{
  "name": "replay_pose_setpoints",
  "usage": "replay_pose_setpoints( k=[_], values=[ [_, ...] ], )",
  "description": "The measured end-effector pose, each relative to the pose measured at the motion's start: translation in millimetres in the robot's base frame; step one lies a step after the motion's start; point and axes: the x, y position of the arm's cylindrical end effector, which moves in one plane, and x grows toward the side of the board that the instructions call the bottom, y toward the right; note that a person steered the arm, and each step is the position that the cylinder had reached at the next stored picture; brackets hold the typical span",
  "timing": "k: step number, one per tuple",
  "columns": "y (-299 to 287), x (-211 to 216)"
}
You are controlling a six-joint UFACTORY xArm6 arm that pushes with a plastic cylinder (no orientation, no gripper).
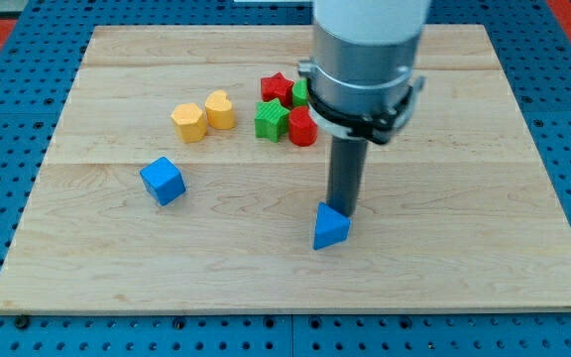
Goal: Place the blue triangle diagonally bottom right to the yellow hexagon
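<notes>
The blue triangle (330, 227) lies on the wooden board, below and right of centre. My tip (340, 210) touches its upper edge, the dark rod rising straight up from there. The yellow hexagon (188, 122) sits at the upper left of centre, far up and left of the triangle. A yellow rounded block (220, 109) stands just to its right.
A blue cube (163, 180) lies left of centre, below the hexagon. A cluster of a red star (275, 86), a green star (270, 120), a red cylinder (300, 128) and a partly hidden green block (300, 91) sits by the arm's body.
</notes>
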Motion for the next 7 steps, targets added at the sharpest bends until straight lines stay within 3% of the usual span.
replay_pose_setpoints(
  k=[1,3,4,5,7],
  values=[
    [0,27],
    [-62,35],
    [-90,14],
    [-84,-53],
    [-247,-69]
  ],
)
